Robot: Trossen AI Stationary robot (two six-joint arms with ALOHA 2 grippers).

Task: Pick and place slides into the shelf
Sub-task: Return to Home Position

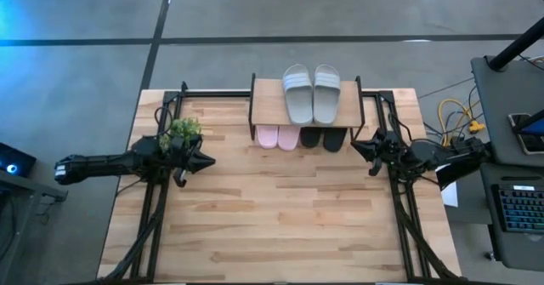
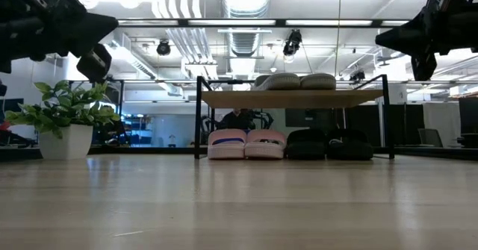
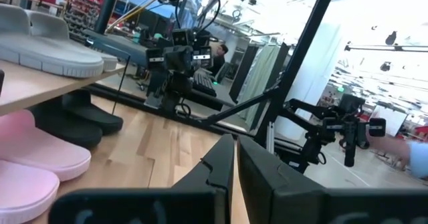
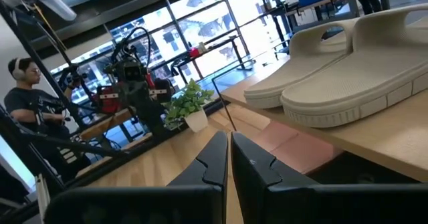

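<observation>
The shelf (image 1: pixel 276 98) stands at the table's far edge. Two light grey slides (image 1: pixel 311 92) lie side by side on its plank top. Under it, on the table, rest a pink pair (image 1: pixel 278 137) and a black pair (image 1: pixel 323 138). My left gripper (image 1: pixel 208 160) hovers shut over the table's left side, pointing right. My right gripper (image 1: pixel 355 145) hovers shut at the right side, pointing left, close to the shelf's right legs. In the wrist views, the shut fingers of the left gripper (image 3: pixel 235 158) and of the right gripper (image 4: pixel 228 156) hold nothing.
A small green plant in a white pot (image 1: pixel 181 132) stands by the left arm, just behind its gripper. Black frame rails (image 1: pixel 153 208) run along both table sides. The wide middle and near part of the wooden table (image 1: pixel 280 225) is bare.
</observation>
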